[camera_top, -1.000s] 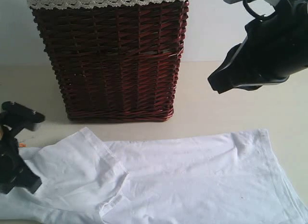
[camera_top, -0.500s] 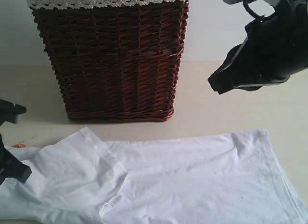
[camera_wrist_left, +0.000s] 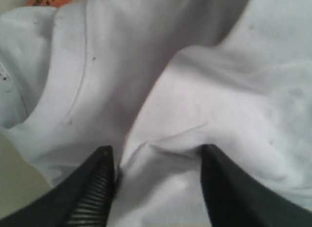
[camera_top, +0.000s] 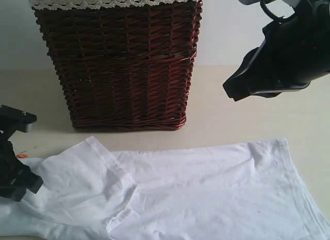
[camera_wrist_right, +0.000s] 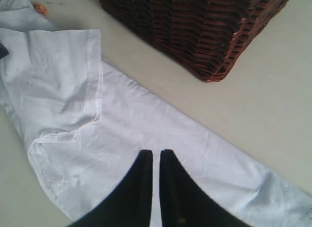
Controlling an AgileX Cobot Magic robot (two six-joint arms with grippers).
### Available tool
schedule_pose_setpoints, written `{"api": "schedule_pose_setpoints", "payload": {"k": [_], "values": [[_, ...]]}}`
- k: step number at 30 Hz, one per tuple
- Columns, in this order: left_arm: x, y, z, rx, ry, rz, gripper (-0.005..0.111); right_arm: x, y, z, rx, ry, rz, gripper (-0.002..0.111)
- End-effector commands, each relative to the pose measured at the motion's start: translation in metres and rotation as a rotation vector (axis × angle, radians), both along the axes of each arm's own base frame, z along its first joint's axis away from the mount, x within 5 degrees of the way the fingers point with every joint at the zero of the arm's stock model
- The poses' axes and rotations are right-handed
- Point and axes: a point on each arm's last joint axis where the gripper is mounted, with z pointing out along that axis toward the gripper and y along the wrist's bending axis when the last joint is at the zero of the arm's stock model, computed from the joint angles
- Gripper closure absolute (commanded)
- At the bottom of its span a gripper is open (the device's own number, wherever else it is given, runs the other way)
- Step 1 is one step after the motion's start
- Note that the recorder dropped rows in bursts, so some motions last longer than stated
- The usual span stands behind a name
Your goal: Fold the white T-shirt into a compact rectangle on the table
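Observation:
The white T-shirt (camera_top: pixel 206 188) lies spread across the front of the table (camera_top: pixel 232 126), one short sleeve folded over its body. Its orange neck label (camera_top: pixel 20 156) shows at the left edge. My left gripper (camera_top: pixel 20 155) is down on the collar end, open, and in the left wrist view its fingers (camera_wrist_left: pixel 100 183) straddle a raised wrinkle of the T-shirt (camera_wrist_left: pixel 219 90). My right gripper (camera_top: pixel 234 90) hangs high at the right, shut and empty. In the right wrist view, that gripper (camera_wrist_right: pixel 156 154) hovers over the shirt's (camera_wrist_right: pixel 122 134) lower half.
A dark red wicker basket (camera_top: pixel 124 64) with white lace trim stands at the back left-centre, just behind the shirt's upper edge. Bare table shows to the right of the basket, under the right arm.
The left gripper drew back to the left and has come in again a little onto the collar end. The right arm and the shirt's lie are unchanged.

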Motion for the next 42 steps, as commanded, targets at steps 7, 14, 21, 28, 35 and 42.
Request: {"api": "schedule_pose_setpoints", "payload": {"k": [7, 14, 21, 28, 35, 42], "values": [[-0.013, 0.008, 0.007, 0.077, 0.131, -0.005, 0.106, 0.0, 0.0, 0.004, 0.003, -0.018, 0.001, 0.1], [-0.031, 0.0, 0.011, -0.018, 0.312, -0.059, 0.107, 0.0, 0.0, 0.004, 0.003, -0.018, 0.001, 0.1], [-0.022, 0.02, 0.014, 0.2, 0.201, 0.036, 0.086, -0.001, 0.0, 0.004, 0.003, -0.016, 0.002, 0.1], [-0.014, 0.032, 0.019, 0.338, 0.093, 0.123, 0.065, -0.001, 0.0, 0.004, 0.003, -0.016, 0.002, 0.1], [-0.001, 0.013, 0.044, 0.143, -0.08, 0.089, 0.073, -0.001, 0.0, 0.004, 0.003, -0.016, 0.002, 0.1], [-0.013, -0.018, 0.048, -0.179, -0.057, -0.101, 0.107, 0.0, 0.0, 0.004, 0.004, -0.018, 0.001, 0.1]]}}
